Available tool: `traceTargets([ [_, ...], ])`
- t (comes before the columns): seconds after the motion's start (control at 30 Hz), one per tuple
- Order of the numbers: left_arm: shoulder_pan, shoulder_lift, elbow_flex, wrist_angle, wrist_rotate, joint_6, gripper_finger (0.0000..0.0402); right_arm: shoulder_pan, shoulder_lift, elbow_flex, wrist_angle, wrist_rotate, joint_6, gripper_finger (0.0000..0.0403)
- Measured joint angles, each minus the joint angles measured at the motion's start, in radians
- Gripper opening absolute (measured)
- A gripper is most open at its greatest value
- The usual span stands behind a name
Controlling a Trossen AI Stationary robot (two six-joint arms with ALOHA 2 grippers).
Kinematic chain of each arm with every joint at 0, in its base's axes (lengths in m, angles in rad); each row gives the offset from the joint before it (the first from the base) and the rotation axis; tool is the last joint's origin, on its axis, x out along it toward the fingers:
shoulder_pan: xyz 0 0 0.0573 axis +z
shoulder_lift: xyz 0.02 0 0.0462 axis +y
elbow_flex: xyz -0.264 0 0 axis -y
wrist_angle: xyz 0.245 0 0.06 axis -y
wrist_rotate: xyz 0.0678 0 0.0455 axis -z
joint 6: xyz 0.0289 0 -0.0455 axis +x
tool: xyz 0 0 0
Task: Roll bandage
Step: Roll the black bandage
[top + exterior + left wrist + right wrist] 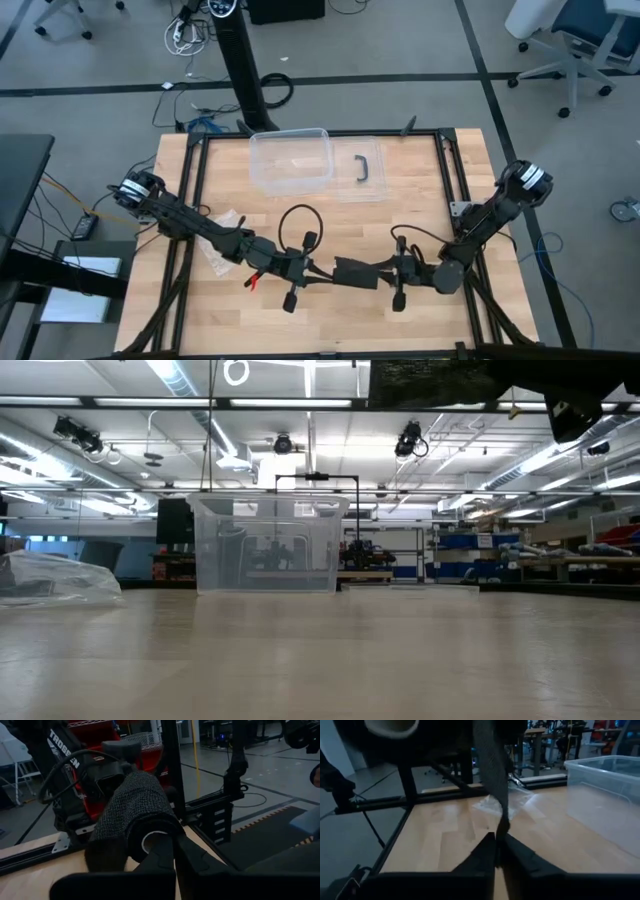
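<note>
Light wooden table (pixel 330 310), black frame, lab floor around. Bandage (pixel 352 271) held above near-centre of table between both grippers. Left gripper (pixel 312 270) jaws together, clamped on roll end; right gripper (pixel 385 276) jaws pinched on loose tail. Tail to be kept taut, aligned with roll, so layers wind evenly. Clear plastic box (pixel 291 160) at far side: nothing seen inside; lid (pixel 358 168) laid beside it.
</note>
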Motion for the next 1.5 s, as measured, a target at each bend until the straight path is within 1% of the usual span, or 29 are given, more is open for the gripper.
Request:
traceTargets([
  [0.2,0.000,0.000,0.000,0.001,0.000,0.000,0.0000,-0.001,-0.003,0.000,0.001,-0.005,0.006,0.0150],
  [0.27,0.000,0.000,0.000,0.003,0.000,0.000,0.0000,-0.001,-0.003,0.000,0.001,-0.007,0.006,0.0180],
  [0.33,0.001,0.000,0.000,0.005,0.000,0.000,0.0000,-0.002,-0.003,0.000,0.001,-0.023,0.006,0.0200],
  [0.4,0.004,0.000,0.000,0.007,0.000,0.000,0.0000,-0.012,-0.003,0.000,0.001,-0.052,0.009,0.0206],
  [0.47,0.008,0.000,0.000,0.011,0.000,0.000,0.0000,-0.023,-0.003,0.000,-0.001,-0.067,0.029,0.0195],
  [0.53,0.012,0.000,0.000,0.016,-0.001,0.001,0.0000,-0.033,-0.003,0.000,-0.004,-0.069,0.040,0.0163],
  [0.6,0.017,0.000,0.000,0.020,-0.001,0.001,0.0000,-0.035,-0.003,0.000,-0.004,-0.070,0.034,0.0112],
  [0.67,0.022,0.000,0.000,0.022,-0.002,0.005,0.0000,-0.034,-0.003,0.000,-0.005,-0.079,0.028,0.0051],
  [0.7,0.024,0.000,0.000,0.023,-0.002,0.012,0.0000,-0.033,-0.003,0.000,-0.006,-0.080,0.027,0.0026],
  [0.73,0.025,0.000,0.000,0.023,-0.002,0.019,0.0000,-0.030,-0.003,0.000,-0.006,-0.080,0.024,0.0014],
  [0.87,0.035,-0.001,0.000,0.022,-0.004,0.026,0.0000,-0.011,-0.003,0.000,-0.010,-0.112,0.055,0.0006],
  [1.2,0.047,-0.032,-0.001,-0.008,-0.071,0.077,0.0000,0.026,-0.003,0.003,-0.018,-0.228,0.157,0.0001],
  [1.33,0.061,-0.040,-0.001,-0.041,-0.100,0.077,0.0000,0.033,-0.003,0.030,-0.017,-0.263,0.139,0.0001],
  [1.5,0.071,-0.041,-0.001,-0.086,-0.101,0.062,0.0000,0.033,-0.003,0.087,-0.018,-0.288,0.052,0.0001],
])
